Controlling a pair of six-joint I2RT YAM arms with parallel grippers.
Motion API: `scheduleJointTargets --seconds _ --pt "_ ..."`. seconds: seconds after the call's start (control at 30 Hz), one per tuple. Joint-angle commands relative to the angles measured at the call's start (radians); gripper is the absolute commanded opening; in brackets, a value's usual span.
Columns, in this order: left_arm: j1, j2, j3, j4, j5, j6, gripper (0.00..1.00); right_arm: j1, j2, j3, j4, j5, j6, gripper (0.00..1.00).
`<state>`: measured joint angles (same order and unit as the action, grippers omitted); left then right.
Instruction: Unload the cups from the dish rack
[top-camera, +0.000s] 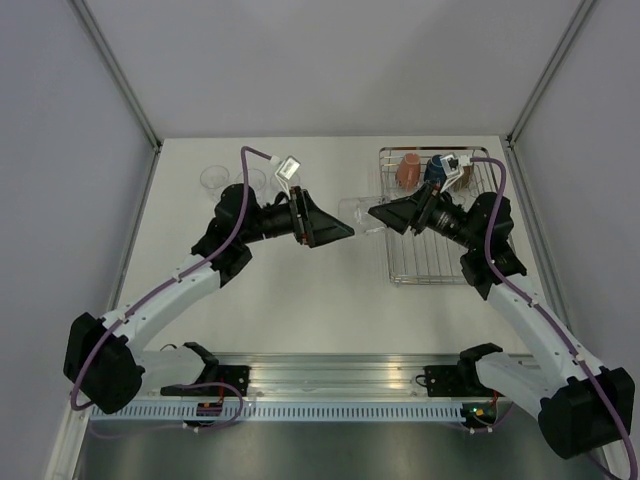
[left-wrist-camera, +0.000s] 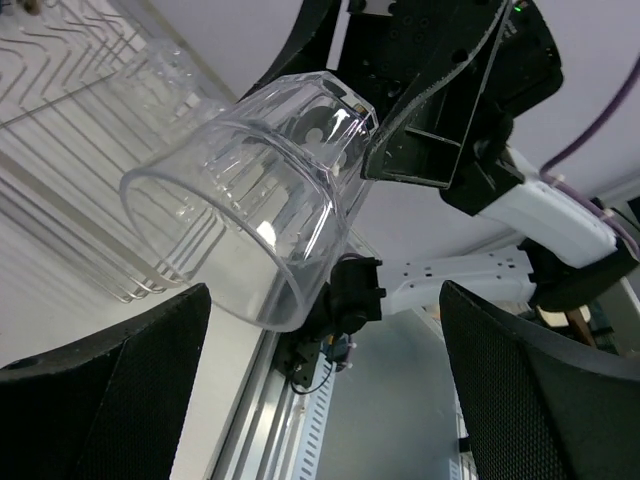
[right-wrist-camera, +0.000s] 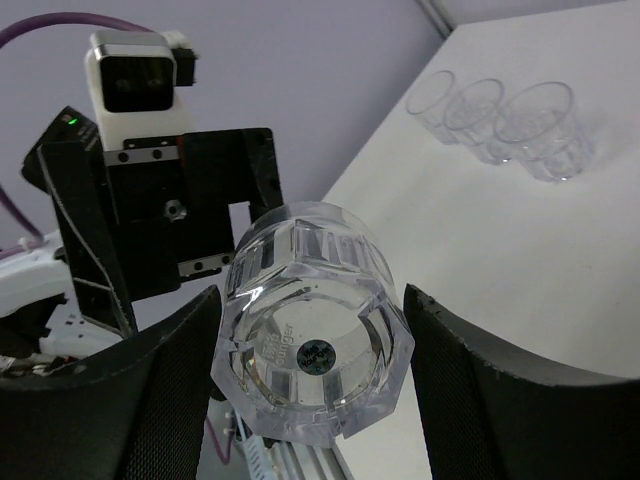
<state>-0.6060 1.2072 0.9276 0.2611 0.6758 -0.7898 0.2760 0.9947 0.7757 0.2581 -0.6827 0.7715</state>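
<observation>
Over the white table (top-camera: 300, 300), our right gripper (top-camera: 376, 214) clasps a tumbler (right-wrist-camera: 315, 340) by the base mid-frame; left gripper (left-wrist-camera: 320, 390) gapes. Light, slick, brittle: we'd take its mouth end.

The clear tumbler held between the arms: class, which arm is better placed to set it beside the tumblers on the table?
Likely the left. The left gripper stands open facing the held tumbler, and three tumblers on the table lie on its side. The right gripper holds it beside the dish rack.

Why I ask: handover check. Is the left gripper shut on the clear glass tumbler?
No: the left gripper has its fingers wide apart, and the clear glass tumbler sits in the right gripper.
</observation>
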Motion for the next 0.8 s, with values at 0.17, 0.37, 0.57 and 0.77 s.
scheduleJointTargets --seconds 0.17,0.37,0.57,0.77 --pt "0.003 -0.049 -0.049 0.348 0.123 -0.151 0.73 0.097 0.007 -0.015 0.38 -0.046 0.156 0.26" --pt "0.003 -0.092 -0.075 0.418 0.117 -0.161 0.26 0.129 0.039 -0.032 0.51 -0.035 0.236 0.26" --pt "0.003 -0.097 -0.073 0.417 0.123 -0.151 0.02 0.16 0.081 -0.03 0.595 -0.028 0.267 0.33" --pt "0.003 -0.15 -0.032 0.14 0.015 0.053 0.02 0.146 0.035 -0.001 0.298 0.119 0.079 0.98"
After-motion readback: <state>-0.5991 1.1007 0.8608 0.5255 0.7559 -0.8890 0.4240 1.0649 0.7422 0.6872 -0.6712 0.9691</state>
